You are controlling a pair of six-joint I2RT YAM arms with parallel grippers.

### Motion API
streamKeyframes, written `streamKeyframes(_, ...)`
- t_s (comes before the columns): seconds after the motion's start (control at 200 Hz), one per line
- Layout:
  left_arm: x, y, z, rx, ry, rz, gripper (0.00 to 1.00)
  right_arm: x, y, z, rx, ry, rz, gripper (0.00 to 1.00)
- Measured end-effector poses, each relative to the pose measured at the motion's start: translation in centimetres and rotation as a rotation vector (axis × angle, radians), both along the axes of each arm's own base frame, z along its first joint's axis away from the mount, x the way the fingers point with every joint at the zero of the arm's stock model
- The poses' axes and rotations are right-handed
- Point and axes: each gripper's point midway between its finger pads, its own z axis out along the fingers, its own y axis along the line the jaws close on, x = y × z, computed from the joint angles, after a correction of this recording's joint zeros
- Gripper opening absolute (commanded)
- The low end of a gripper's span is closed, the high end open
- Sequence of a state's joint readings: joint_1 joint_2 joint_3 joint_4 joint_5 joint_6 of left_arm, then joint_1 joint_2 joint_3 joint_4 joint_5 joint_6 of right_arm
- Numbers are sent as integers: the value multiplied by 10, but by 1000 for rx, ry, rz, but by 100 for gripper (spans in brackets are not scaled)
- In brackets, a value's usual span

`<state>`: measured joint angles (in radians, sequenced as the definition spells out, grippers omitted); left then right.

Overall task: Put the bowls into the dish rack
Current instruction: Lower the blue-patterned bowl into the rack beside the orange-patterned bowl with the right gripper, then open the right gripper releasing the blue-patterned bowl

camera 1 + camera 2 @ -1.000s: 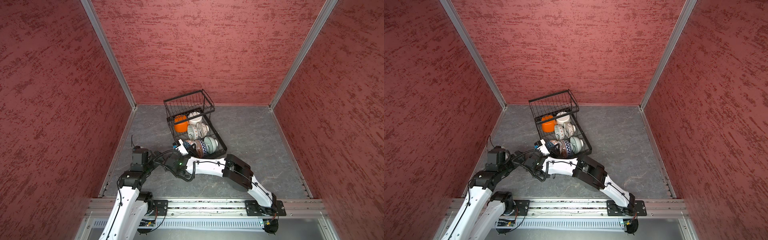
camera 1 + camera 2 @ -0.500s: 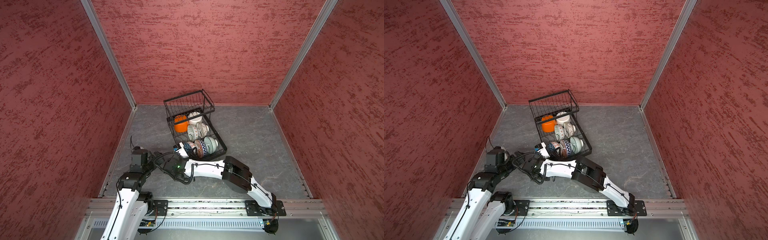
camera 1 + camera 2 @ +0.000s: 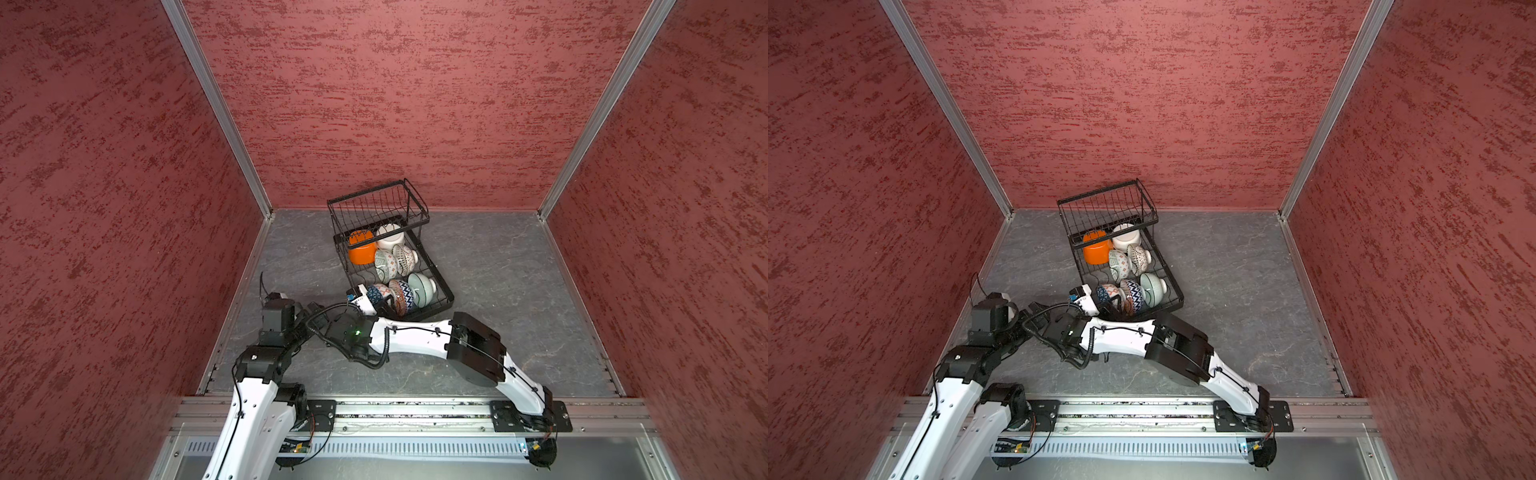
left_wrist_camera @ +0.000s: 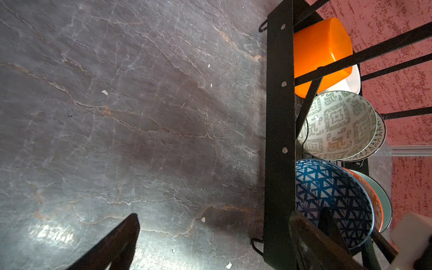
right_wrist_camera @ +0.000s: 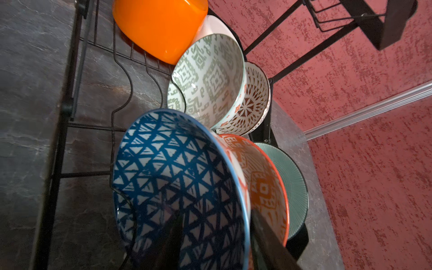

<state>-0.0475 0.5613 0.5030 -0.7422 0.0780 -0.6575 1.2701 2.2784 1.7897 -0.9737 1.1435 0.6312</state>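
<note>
Seven small round ceramic bowls (image 3: pixel 384 264) stand on edge in the black wire dish rack (image 4: pixel 279 117). Right tool (image 5: pixel 216 212) straddles the rim of the blue triangle-patterned bowl (image 5: pixel 168 168), jaws parted, released; best to back straight out without tipping it onto the orange-patterned neighbour (image 5: pixel 264 187). Left tool (image 4: pixel 214 215) gapes empty over the grey desk (image 4: pixel 117 117), close beside the rack's frame.

A: Saw loads of bare grey floor (image 3: pixel 519 299) right of the dish rack (image 3: pixel 445 286), wide open for a pass.

B: Yep, but found the lower tier mostly jammed with bowls (image 3: pixel 392 266), bar one bare patch of wire (image 5: pixel 98 98) along its left side. Had the raised basket (image 3: pixel 376 203) hanging over the far pair too.

A: Also had the right arm (image 3: pixel 415 338) lying across the near end, left arm (image 3: pixel 274 320) crowding that corner.
</note>
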Motion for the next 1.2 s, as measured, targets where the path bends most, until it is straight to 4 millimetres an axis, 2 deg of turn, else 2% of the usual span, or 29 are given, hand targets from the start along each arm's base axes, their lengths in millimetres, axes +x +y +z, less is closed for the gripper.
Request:
streamKeyframes(0.366,3,-5,5,-19,-25,-20,99,-12,12,4,111,88,83,51)
streamKeyframes(0.696,7,-5,9,-21,-50,-20,99,-8,13,11,191,128,100,56)
streamKeyframes(1.067,9,-2,12,-23,-57,-11,99,0,15,50,303,97,121,64)
streamKeyframes(1.197,9,0,11,-18,-51,-4,99,4,7,66,348,79,115,67)
